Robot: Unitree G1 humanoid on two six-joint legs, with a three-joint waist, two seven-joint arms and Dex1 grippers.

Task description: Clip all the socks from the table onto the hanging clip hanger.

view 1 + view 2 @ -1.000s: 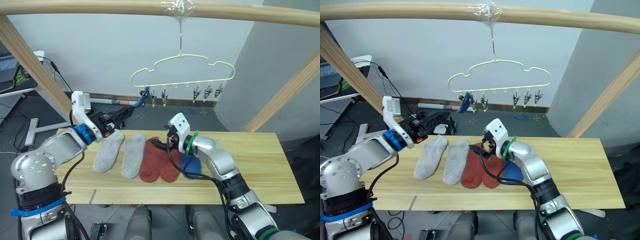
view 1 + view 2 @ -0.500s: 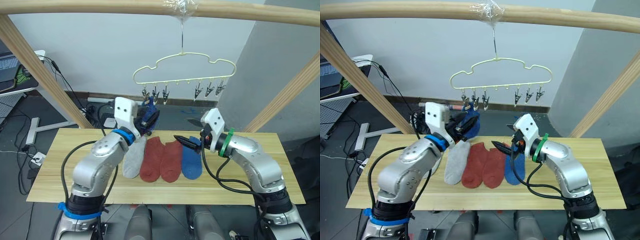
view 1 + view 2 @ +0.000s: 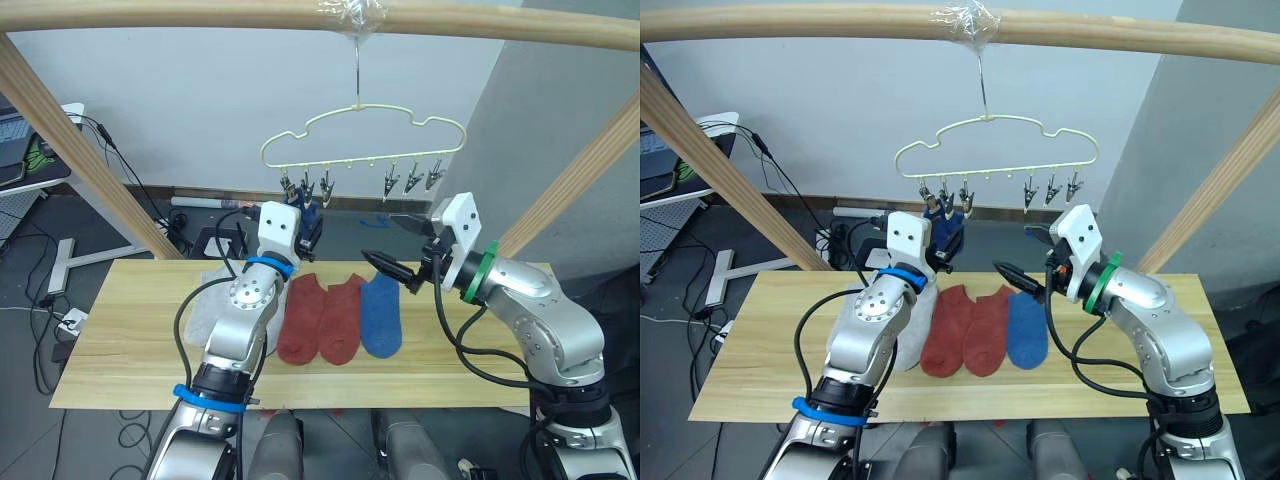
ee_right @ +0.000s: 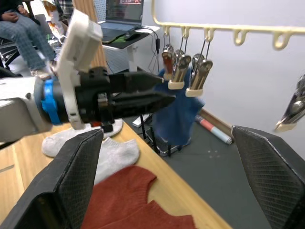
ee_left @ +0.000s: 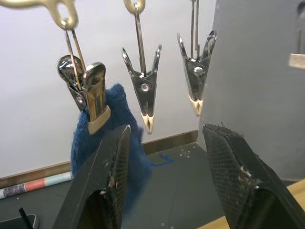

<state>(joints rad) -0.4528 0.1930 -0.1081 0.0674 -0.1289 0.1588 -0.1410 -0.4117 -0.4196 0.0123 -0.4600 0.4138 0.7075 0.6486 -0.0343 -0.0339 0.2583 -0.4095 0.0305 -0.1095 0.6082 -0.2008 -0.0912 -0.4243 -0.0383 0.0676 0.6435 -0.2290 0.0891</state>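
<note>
Left wrist view, left gripper (image 5: 164,157) half open, empty, blue sock (image 5: 102,138) seemingly clipped beside it, right gripper (image 3: 397,243) agape.

Head stereo overlooking table (image 3: 120,340) – wrists near clips (image 5: 143,90)

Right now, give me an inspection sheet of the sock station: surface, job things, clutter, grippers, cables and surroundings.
Surface: wooden table, planks bare at both ends.
Job things: two grey socks partly behind the left arm, two red socks and one blue sock lie side by side; another blue sock hangs from a clip at the left end of the clip hanger; the other clips hang empty.
Clutter: nothing seen on the table.
Grippers: left gripper open, just below the clips; right gripper open, raised over the table.
Cables: black cables trail on the floor behind the table.
Surroundings: wooden beam carries the hanger; a desk with a laptop and a seated person stand off to the left.
</note>
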